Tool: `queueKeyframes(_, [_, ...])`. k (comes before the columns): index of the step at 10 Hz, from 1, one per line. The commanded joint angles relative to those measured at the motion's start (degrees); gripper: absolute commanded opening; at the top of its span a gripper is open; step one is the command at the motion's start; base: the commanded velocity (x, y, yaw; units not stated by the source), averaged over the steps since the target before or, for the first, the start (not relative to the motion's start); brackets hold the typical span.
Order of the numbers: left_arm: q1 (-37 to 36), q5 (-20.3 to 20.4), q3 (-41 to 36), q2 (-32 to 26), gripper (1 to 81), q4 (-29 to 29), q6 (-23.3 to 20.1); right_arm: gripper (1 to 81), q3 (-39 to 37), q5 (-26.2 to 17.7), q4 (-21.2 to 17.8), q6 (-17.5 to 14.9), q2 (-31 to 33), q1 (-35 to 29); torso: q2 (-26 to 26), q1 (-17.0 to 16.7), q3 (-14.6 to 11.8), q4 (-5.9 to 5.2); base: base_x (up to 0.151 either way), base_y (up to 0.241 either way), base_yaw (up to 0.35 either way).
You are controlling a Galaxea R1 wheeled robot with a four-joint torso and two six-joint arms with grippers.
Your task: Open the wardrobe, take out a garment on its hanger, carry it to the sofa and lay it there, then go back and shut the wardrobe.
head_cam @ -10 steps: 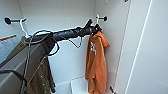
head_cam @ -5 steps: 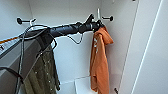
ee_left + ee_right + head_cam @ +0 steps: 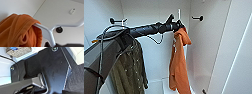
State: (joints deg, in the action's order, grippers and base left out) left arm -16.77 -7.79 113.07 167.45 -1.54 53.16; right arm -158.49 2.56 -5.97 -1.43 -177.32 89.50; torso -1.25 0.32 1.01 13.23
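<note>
Inside tall white wardrobe: left gripper clenched on thin white hanger, orange hooded sweatshirt draped from it, hanging beside olive-green garment. Right pincer's state: open.

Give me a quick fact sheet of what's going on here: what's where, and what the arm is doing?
place: inside the open white wardrobe
left arm: reaches in, left gripper at the top of the hoodie's hanger
hoodie: orange, draped over the hanger, hanging below the gripper
green garment: hangs to the hoodie's left
grip: fingers hard to make out
</note>
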Motion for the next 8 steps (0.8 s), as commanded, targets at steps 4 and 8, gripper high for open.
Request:
queueKeyframes(4, [-12.71,4.63,-2.76,-2.81,1.0,-2.86,-1.75,81.1,0.56,-3.18,-0.62,0.02,-0.34,-2.44,0.00,0.00,0.00,0.00,0.000,0.000,0.000])
queueKeyframes(8, [-11.83,4.63,-3.55,-2.91,1.0,-2.86,-1.75,81.1,0.65,-3.18,-0.71,0.11,-0.34,-2.53,0.00,0.00,0.02,-2.31,0.000,0.000,0.000])
